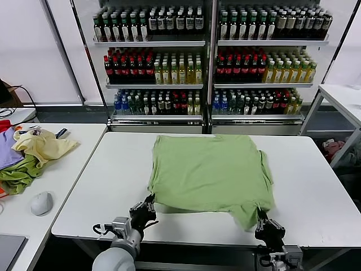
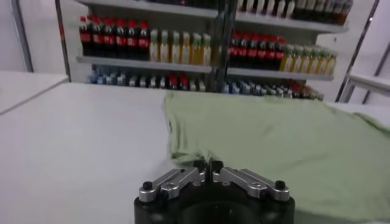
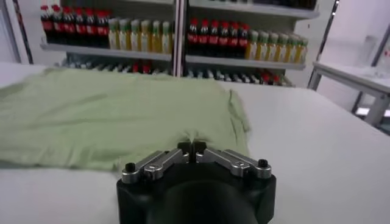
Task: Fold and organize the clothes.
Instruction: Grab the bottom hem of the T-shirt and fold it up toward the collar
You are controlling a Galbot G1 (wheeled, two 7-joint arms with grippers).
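The light green T-shirt lies spread flat across the middle of the white table, hem toward the left, collar end toward the right. Both grippers are at the shirt's near side now. The left gripper has its jaws pinched together on the near-left corner of the shirt; the left wrist view shows the fingertips meeting right on the cloth edge. The right gripper is clamped the same way on the near-right corner, where the fabric bunches slightly. So the shirt stretches straight away from both sets of jaws, long axis running left to right, each arm on its own corner. Looks like a lift-and-carry toward the far edge comes next, folding the near side over. Spare garments sit piled on the side table to the left.
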